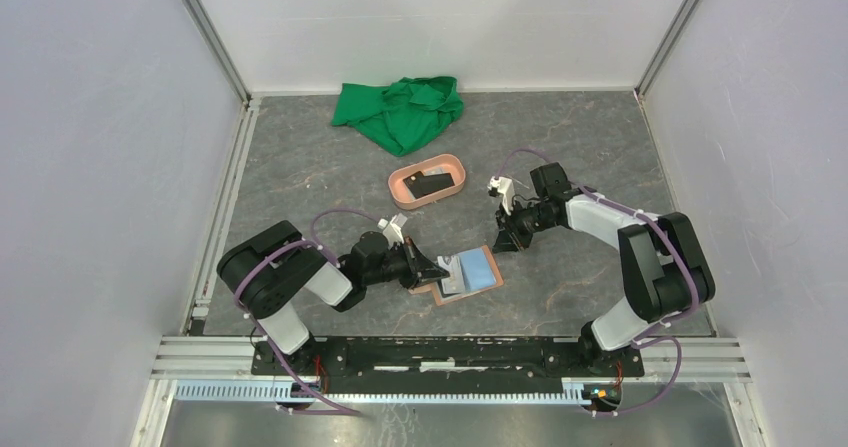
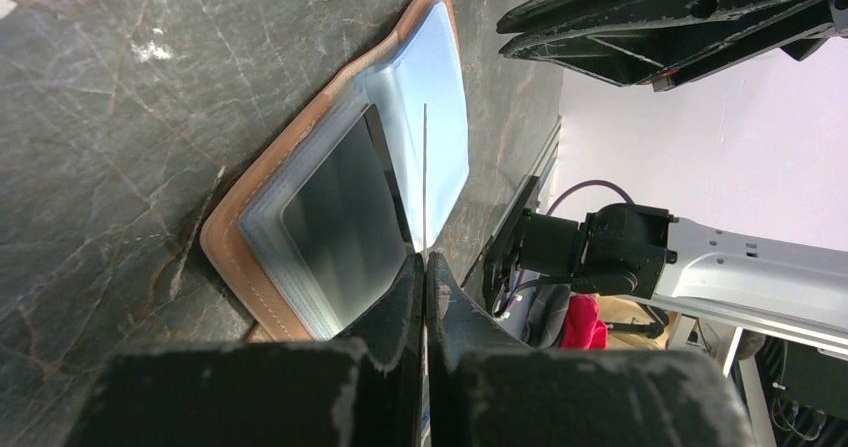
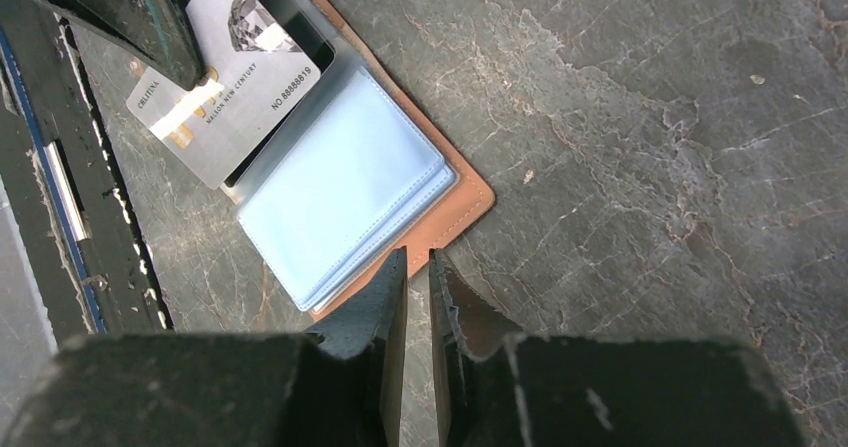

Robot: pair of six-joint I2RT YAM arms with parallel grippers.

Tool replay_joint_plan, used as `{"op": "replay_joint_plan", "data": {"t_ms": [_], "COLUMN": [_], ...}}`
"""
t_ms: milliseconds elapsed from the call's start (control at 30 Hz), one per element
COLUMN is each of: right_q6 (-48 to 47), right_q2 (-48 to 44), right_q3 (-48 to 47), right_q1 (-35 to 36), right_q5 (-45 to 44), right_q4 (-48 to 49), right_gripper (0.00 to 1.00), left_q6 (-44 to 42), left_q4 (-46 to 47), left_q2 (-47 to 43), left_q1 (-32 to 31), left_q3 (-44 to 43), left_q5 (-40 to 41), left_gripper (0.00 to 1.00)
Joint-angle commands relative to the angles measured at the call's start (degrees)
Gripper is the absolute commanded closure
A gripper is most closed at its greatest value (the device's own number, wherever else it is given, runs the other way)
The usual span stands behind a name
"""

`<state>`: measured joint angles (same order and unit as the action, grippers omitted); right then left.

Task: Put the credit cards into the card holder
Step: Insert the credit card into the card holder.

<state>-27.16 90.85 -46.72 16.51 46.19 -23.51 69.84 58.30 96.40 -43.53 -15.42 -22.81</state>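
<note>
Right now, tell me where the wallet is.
In the top view the wallet lies open on the table, near centre, between the left gripper at its left edge and the right gripper just beyond it.

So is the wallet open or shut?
Open. The wallet lies spread flat on the table, its blue sleeves facing up, with a grey card at its edge.
</note>
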Motion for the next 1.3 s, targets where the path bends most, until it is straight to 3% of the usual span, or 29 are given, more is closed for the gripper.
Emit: {"op": "replay_joint_plan", "data": {"t_ms": [0,1267], "right_q6": [-1.0,-2.9], "right_q2": [0.3,4.8], "right_q3": [-2.1,-3.9], "right_q1": [0.8,3.3], "right_q5": [0.0,-3.2], "right_q4": [-0.3,-3.7], "right_gripper": [0.81,0.83], "left_q6": [2.5,4.1], "left_q4": [-1.5,0.7], "left_q2": [-0.1,5.9], "left_q1": [-0.2,-0.1], "left_q3": [-0.8,-4.3], "left_q5": [-0.1,-0.5], "left_gripper": [0.98,0.98]}}
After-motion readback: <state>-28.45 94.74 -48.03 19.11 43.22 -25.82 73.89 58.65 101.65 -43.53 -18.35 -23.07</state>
